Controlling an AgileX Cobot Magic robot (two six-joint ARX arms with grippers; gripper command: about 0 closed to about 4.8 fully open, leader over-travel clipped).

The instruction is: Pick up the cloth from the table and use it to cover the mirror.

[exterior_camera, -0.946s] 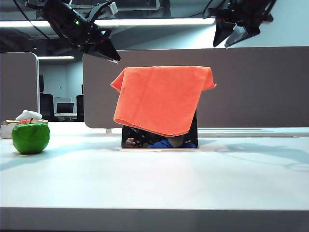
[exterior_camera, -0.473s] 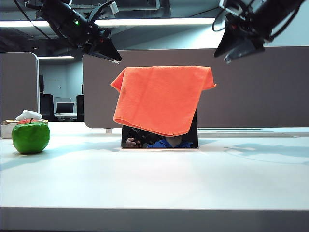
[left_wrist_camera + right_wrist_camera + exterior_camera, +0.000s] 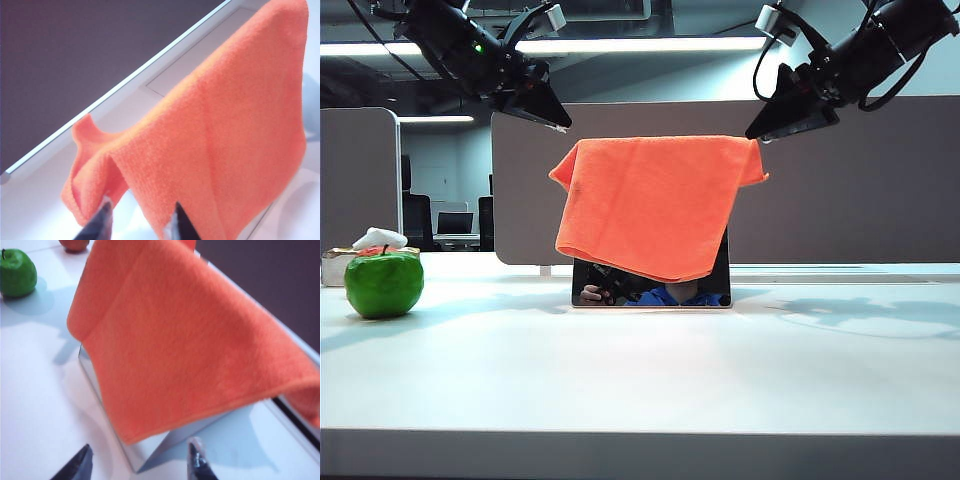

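Observation:
The orange cloth [image 3: 650, 200] hangs draped over the mirror [image 3: 650, 292], whose dark lower strip shows below it on the white table [image 3: 640, 380]. High at the left, my left gripper [image 3: 558, 120] hangs open just off the cloth's upper left corner. In the left wrist view its fingertips stand apart in front of the cloth [image 3: 225, 125] with nothing between them; left gripper [image 3: 140, 220]. My right gripper [image 3: 762, 132] is open beside the cloth's upper right corner. In the right wrist view the cloth [image 3: 180, 340] covers the mirror [image 3: 165, 445] beyond the empty right gripper [image 3: 140, 460].
A green apple [image 3: 383, 284] stands at the table's far left, with a small box [image 3: 332, 266] behind it. A grey desk partition [image 3: 850, 180] runs along the back. The apple [image 3: 17, 272] also shows in the right wrist view.
The right arm has swung and turned, bringing its gripper down and left to the cloth's upper right corner. The left arm, cloth and mirror have stayed put.

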